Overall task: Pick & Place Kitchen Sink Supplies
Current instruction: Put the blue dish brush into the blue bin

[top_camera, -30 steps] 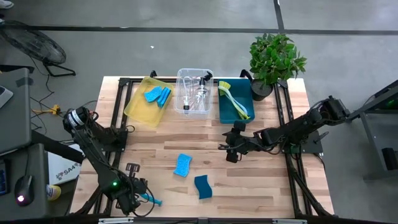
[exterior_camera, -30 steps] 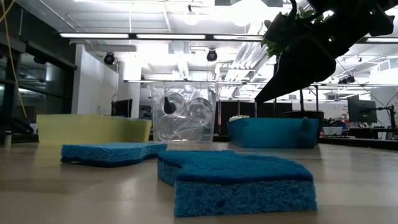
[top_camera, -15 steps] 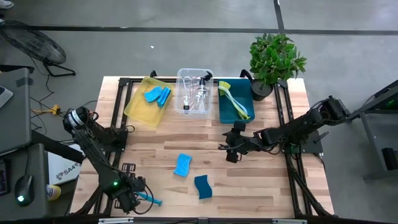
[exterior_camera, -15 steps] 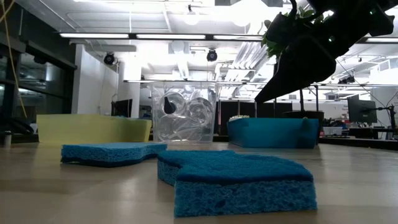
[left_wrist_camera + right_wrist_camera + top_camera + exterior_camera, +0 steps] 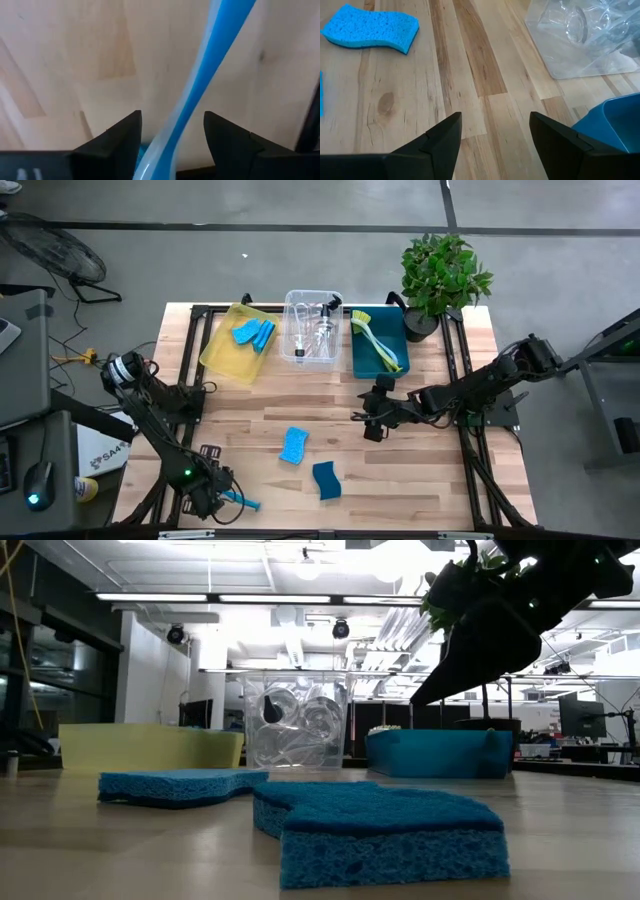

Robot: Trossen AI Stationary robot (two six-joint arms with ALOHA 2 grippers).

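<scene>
A blue long-handled dish brush (image 5: 240, 502) lies flat on the table near its front left corner. My left gripper (image 5: 210, 498) is low over it and open. The brush's blue handle (image 5: 210, 60) runs between its two fingers (image 5: 172, 117), with table showing on either side. Two blue sponges (image 5: 294, 445) (image 5: 326, 479) lie flat on the wood at mid-table. My right gripper (image 5: 368, 420) hangs open and empty above the table, right of the sponges (image 5: 495, 120). One sponge (image 5: 370, 27) shows ahead of it.
Along the far edge stand a yellow bin (image 5: 215, 355) holding blue sponges, a clear bin (image 5: 290, 305) with bottles and a teal bin (image 5: 362, 365) with a yellow-green brush. A potted plant (image 5: 445, 275) stands at the far right. Bare wood lies between the sponges and the bins.
My left gripper has opened over the blue brush's handle. The brush lies on the table where it was. The right arm has kept still.
</scene>
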